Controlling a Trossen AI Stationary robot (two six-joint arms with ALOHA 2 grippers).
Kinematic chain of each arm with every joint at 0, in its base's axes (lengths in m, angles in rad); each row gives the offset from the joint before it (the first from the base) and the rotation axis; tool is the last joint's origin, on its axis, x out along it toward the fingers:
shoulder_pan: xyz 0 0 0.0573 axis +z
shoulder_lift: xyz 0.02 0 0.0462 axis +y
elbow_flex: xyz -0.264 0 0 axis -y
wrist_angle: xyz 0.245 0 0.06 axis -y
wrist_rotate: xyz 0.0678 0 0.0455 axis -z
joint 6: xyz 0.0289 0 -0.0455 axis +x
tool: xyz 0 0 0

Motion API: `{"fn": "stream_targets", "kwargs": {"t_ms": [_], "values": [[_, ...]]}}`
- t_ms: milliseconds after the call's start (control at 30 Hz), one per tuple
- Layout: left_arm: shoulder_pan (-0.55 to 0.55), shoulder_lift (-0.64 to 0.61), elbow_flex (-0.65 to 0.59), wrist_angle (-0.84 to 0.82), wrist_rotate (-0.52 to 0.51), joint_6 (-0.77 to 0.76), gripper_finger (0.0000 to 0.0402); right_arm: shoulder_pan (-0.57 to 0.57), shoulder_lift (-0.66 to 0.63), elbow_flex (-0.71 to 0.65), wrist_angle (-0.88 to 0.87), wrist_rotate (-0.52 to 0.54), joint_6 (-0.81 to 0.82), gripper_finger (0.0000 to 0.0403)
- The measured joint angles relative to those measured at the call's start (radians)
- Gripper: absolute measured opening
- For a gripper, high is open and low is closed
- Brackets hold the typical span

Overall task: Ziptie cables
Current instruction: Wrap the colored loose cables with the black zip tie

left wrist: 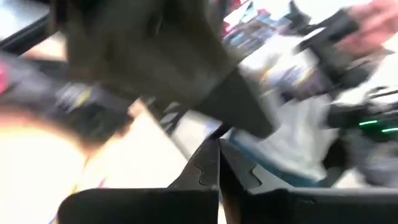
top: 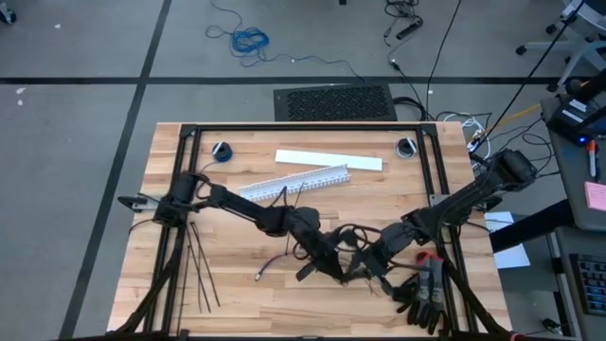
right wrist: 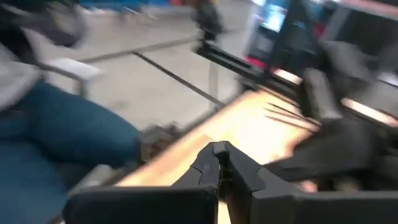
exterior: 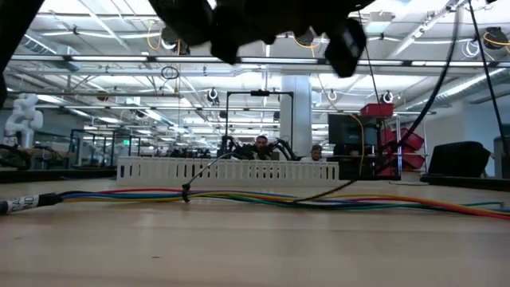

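**Both grippers shut near table front, cable bundle beneath**

Far left of the table [top: 170,284]: spare zipties [top: 197,270], thin black strips lying roughly front-to-back, fanned a little, well apart from the work area. Next, white slotted duct [top: 294,180] lying slanted toward the back.

Left gripper [top: 333,265] reaches in from the left to front centre, fingers pressed together; wrist view shows nothing between them. Cables [exterior: 239,196] lie flat on the wood, long axis left-to-right across the table in the low view, dark tip at the left end [exterior: 20,204]; a ziptie loop looks already cinched around them. Right gripper [top: 365,270] just beside the left one, also clamped shut; can't tell if it pinches a strip.

Judgement: to cinch well, one gripper should steady the bundle while the other pulls the tail straight along its length, no sideways yank.
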Motion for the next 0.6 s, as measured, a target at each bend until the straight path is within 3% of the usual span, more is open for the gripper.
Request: {"fn": "stream_targets", "kwargs": {"t_ms": [133, 233, 333, 600], "values": [[-0.009, -0.122, -0.001, -0.365, -0.262, 0.109, 0.0004, 0.008, -0.064, 0.0, -0.069, 0.121, -0.001, 0.0], [-0.028, -0.193, -0.001, -0.537, -0.508, 0.139, 0.0012, 0.005, -0.113, 0.001, -0.107, 0.181, 0.016, 0.0], [-0.066, -0.244, 0.0, -0.607, -0.664, 0.194, 0.0014, 0.001, -0.16, 0.003, -0.128, 0.235, 0.028, 0.0], [-0.165, -0.289, 0.0, -0.643, -0.903, 0.247, 0.0016, -0.087, -0.223, 0.005, -0.133, 0.213, 0.092, 0.0]]}}
